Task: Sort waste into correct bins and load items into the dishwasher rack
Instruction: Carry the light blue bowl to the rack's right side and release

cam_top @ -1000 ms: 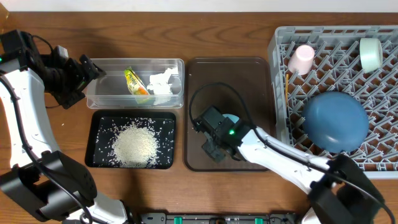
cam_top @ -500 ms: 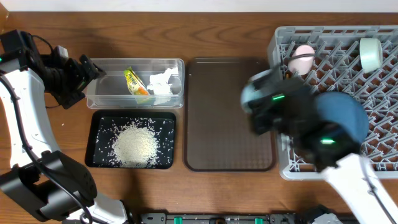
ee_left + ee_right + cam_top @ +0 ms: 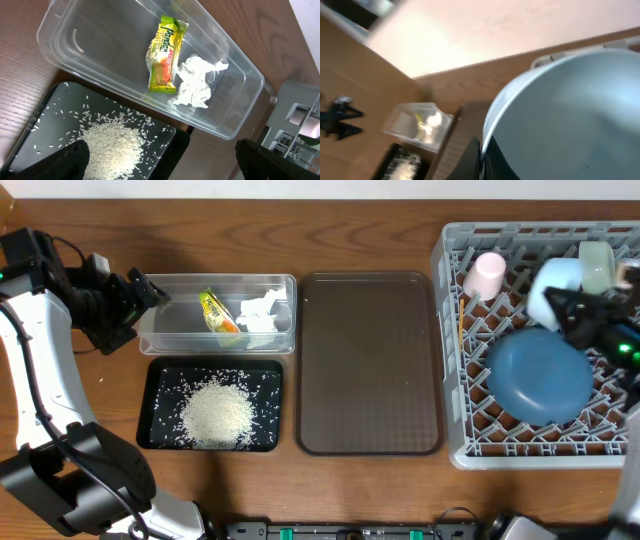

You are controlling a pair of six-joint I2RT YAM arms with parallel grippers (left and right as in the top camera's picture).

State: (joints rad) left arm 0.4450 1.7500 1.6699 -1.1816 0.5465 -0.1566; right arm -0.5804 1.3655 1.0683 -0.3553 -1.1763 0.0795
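My right gripper (image 3: 562, 302) is shut on the rim of the white and light-blue bowl (image 3: 553, 283), holding it above the back of the grey dishwasher rack (image 3: 470, 452). In the right wrist view the rim sits pinched between the dark fingers (image 3: 472, 160), and the bowl (image 3: 565, 115) fills the right half of the frame. In the rack are the dark blue plate (image 3: 540, 375), pink cup (image 3: 487, 275), mint bowl (image 3: 598, 268) and chopsticks (image 3: 461, 320). My left gripper (image 3: 140, 292) hangs open at the clear tub's (image 3: 160, 340) left end. The tub holds the wrapper (image 3: 165, 55) and tissue (image 3: 197, 82). Rice (image 3: 110, 145) lies in the black tray (image 3: 150, 405).
A brown serving tray (image 3: 370, 360) lies between the bins and the rack. The rack's left wall stands right beside the tray's right edge. Wooden tabletop (image 3: 300, 240) runs along the back.
The right arm has lifted the white and light-blue bowl off the brown tray and swung it right, over the rack's back. The left arm has not moved.
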